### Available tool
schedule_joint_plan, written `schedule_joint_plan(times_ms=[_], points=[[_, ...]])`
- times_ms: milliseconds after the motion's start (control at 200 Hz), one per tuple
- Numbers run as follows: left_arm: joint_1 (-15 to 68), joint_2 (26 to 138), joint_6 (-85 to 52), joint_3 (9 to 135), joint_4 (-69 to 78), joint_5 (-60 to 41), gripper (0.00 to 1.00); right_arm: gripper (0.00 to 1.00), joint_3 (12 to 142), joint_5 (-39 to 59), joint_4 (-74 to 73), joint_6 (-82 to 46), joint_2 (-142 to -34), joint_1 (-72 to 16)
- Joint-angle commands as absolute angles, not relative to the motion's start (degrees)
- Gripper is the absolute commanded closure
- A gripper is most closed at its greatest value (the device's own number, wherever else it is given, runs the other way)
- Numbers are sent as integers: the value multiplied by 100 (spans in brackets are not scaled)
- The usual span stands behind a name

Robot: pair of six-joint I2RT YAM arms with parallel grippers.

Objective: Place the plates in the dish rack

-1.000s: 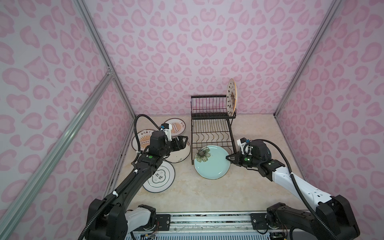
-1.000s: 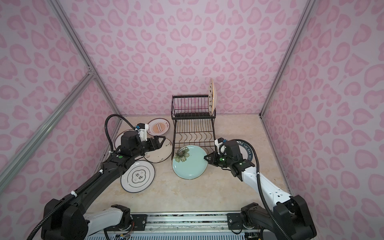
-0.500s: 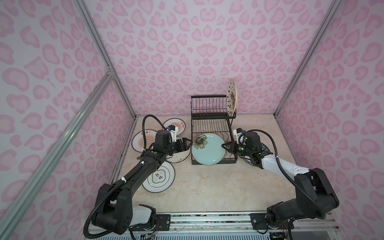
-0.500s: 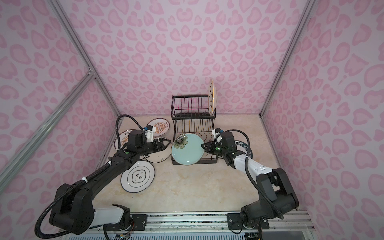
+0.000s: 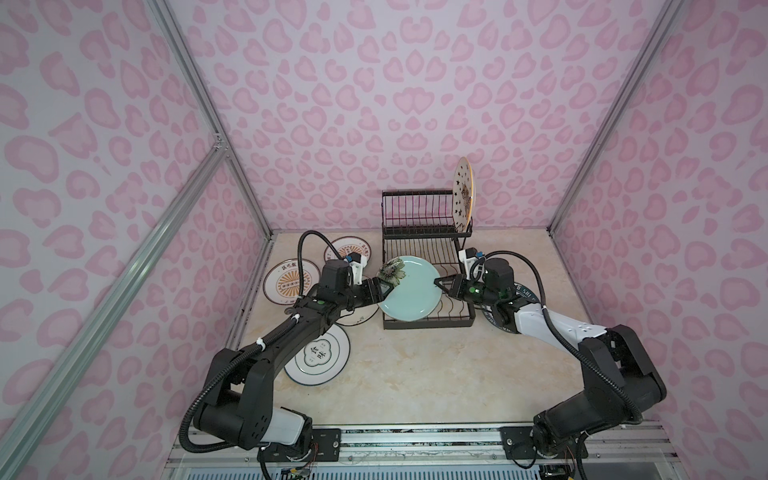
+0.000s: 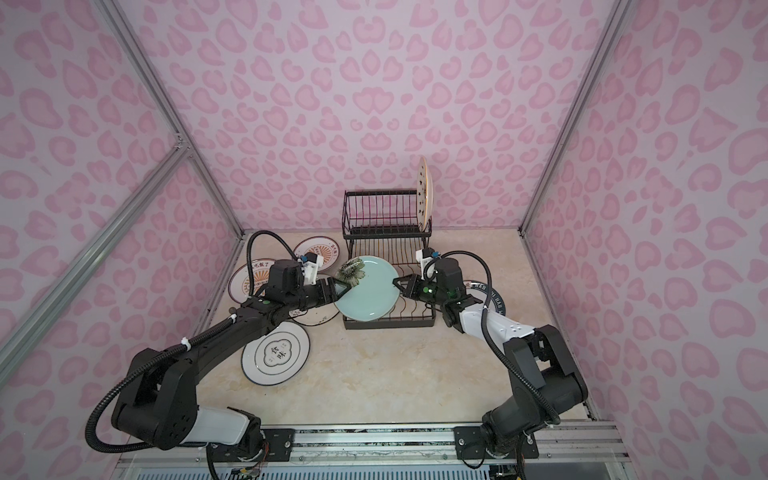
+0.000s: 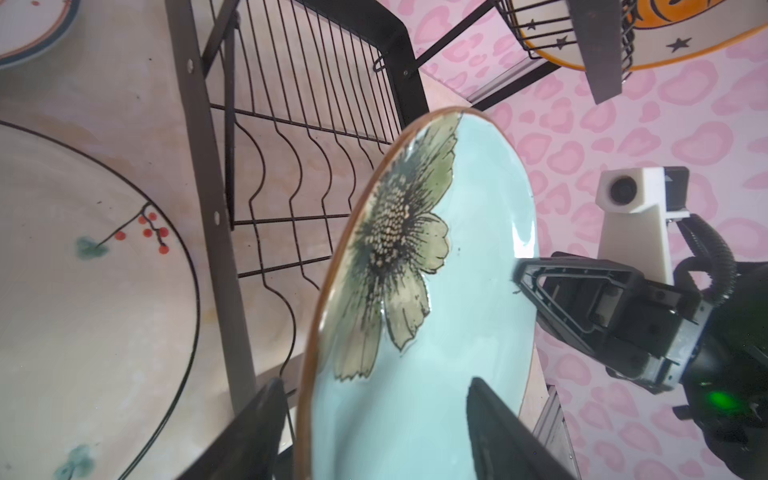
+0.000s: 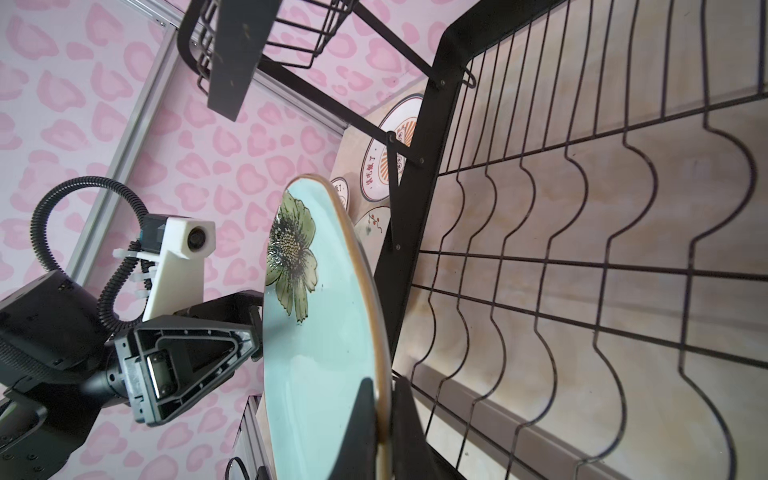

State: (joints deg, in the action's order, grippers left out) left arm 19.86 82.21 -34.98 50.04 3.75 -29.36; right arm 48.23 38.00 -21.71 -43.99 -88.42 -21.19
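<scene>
Plate feel: The teal plate (image 5: 409,291) looks hard, smooth and slippery. It is likely a bit heavy and would break if dropped.
Best hold: By the thin rim, on two sides.
Plate place: It stands tilted on its edge over the lower tray (image 5: 453,323) of the dish rack (image 5: 415,216). I cannot tell if it touches the wires.
Right end effector (image 5: 438,284): Pinched tight on the plate's rim.
Left end effector (image 5: 386,291): Spread apart, one finger on each side of the far rim, not squeezing.
Star plate (image 5: 464,195): Standing in the top basket.
</scene>
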Motion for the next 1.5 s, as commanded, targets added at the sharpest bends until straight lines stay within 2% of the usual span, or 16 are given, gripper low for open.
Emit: schedule_joint_plan(times_ms=[0, 270, 300, 395, 630, 755, 940, 1165, 1420, 1440, 1495], points=[[1989, 8227, -3533, 5103, 624, -3066, 34, 100, 4914, 3922, -2755, -4440, -8884, -2136], [1992, 8169, -3489, 5115, 590, -3094, 63, 100, 4988, 3928, -2776, -4395, -8977, -2153], [1989, 8160, -3489, 5111, 597, -3097, 69, 100, 5000, 3937, -2783, -4395, -8982, -2153], [1988, 8130, -3489, 5124, 623, -3073, 75, 100, 5003, 3955, -2811, -4412, -8982, -2184], [1990, 8051, -3533, 5049, 793, -3161, 97, 100, 4922, 3998, -3074, -4532, -8938, -2237], [1986, 7980, -3531, 4970, 963, -3258, 97, 99, 4903, 4016, -3167, -4579, -8910, -2232], [1987, 7923, -3658, 4875, 1329, -3428, 97, 89, 4871, 4025, -3184, -4592, -8855, -2231], [1979, 7840, -3787, 4794, 1545, -3416, 97, 85, 4799, 4034, -3237, -4622, -8782, -2227], [1856, 7701, -4005, 4685, 1753, -3418, 97, 77, 4759, 4017, -3241, -4649, -8726, -2223], [1841, 7687, -4015, 4676, 1753, -3411, 97, 71, 4745, 4010, -3243, -4658, -8722, -2217], [1800, 7627, -4025, 4641, 1760, -3423, 97, 69, 4726, 4020, -3248, -4658, -8709, -2218]])
